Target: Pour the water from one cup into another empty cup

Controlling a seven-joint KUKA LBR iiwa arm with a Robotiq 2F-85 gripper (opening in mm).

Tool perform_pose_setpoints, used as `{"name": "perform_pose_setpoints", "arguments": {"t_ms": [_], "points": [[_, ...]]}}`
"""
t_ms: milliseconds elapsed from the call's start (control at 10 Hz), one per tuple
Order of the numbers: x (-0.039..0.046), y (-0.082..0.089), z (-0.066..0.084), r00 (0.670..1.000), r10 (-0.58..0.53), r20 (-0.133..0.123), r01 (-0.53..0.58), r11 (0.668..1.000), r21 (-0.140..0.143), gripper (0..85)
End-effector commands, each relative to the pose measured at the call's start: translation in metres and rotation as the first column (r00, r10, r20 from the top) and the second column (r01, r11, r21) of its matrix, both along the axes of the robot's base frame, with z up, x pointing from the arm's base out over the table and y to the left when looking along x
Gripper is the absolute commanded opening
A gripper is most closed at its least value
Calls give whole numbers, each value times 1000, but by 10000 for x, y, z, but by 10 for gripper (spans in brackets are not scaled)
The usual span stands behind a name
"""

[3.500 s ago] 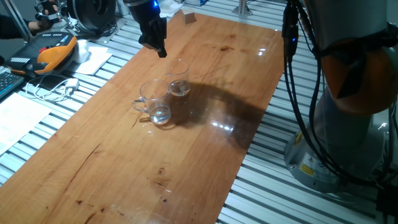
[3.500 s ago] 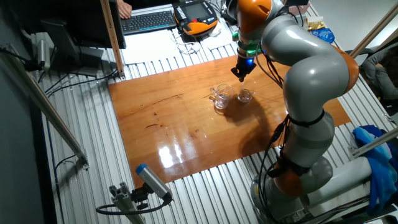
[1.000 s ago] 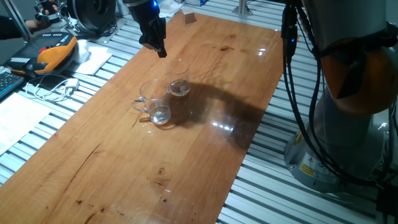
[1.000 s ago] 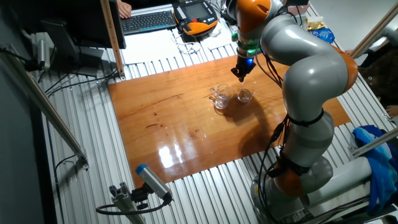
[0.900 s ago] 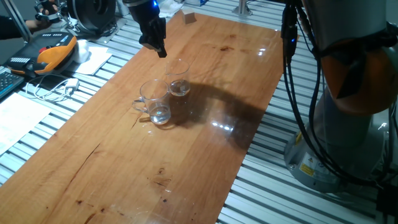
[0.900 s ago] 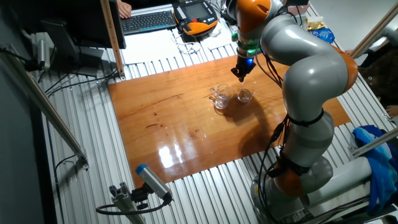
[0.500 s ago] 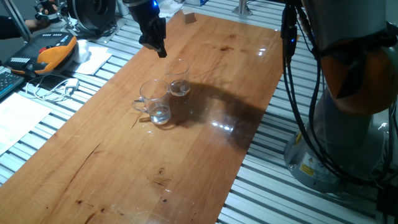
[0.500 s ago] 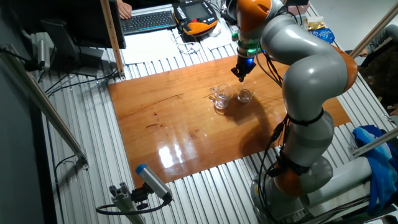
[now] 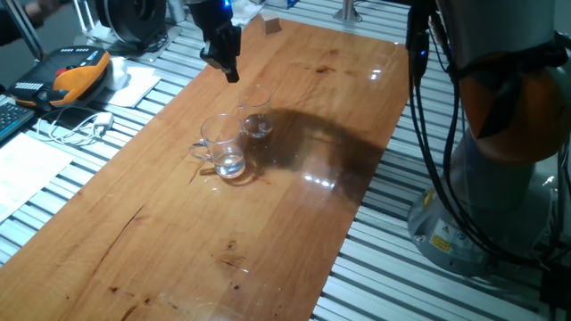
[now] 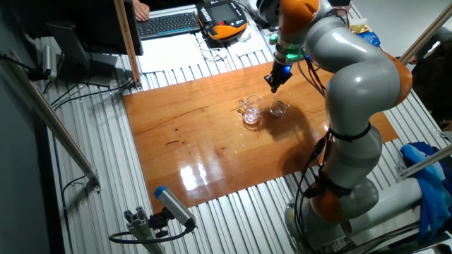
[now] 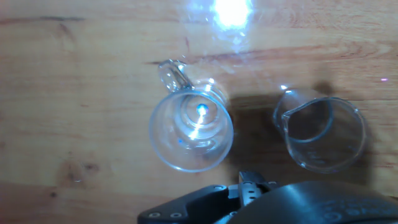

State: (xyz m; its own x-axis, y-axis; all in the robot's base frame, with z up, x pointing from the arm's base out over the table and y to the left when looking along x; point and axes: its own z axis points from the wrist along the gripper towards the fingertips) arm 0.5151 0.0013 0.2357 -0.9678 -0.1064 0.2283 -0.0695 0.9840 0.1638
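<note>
While the jaws (image 9: 231,74), whose state I cannot tell, hover, mug (image 9: 222,148) and tumbler (image 9: 257,113) stand apart.

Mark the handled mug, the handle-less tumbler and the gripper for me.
Glass mug (image 11: 191,127), hand view, on its base seen through the open mouth.
Glass tumbler (image 11: 323,134), hand view, on its inside bottom.
Gripper (image 9: 229,70), one fixed view, at the fingertips above the table.

On the wooden worktop (image 10: 198,134) a clear glass mug (image 10: 251,111) stands just beside a smaller glass tumbler (image 10: 280,108), both upright. The gripper (image 10: 274,82) hangs above them, nearer the tumbler, holding nothing. A keyboard (image 10: 168,24) lies beyond the worktop's far edge.
</note>
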Motion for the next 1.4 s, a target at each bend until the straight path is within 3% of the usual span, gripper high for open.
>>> {"name": "perform_pose_setpoints", "arguments": {"t_ms": [0,100,200,300,500,600,700,800,1100,1300], "points": [[0,-2,1,1000,-4,6,4,1000,-5,0],[0,-2,1,1000,3,30,-1,999,-53,0],[0,-2,1,999,-12,35,15,997,-70,0],[0,-2,1,998,-30,52,34,997,-65,0],[0,-2,1,995,-83,50,86,994,-66,0],[0,-2,1,993,-98,62,103,992,-79,170],[0,-2,1,991,-118,62,122,989,-78,170],[0,-2,1,989,-133,59,137,988,-75,340],[-24,178,-42,984,-168,65,174,981,-89,340],[-42,282,-76,979,-194,65,199,976,-84,340]]}}
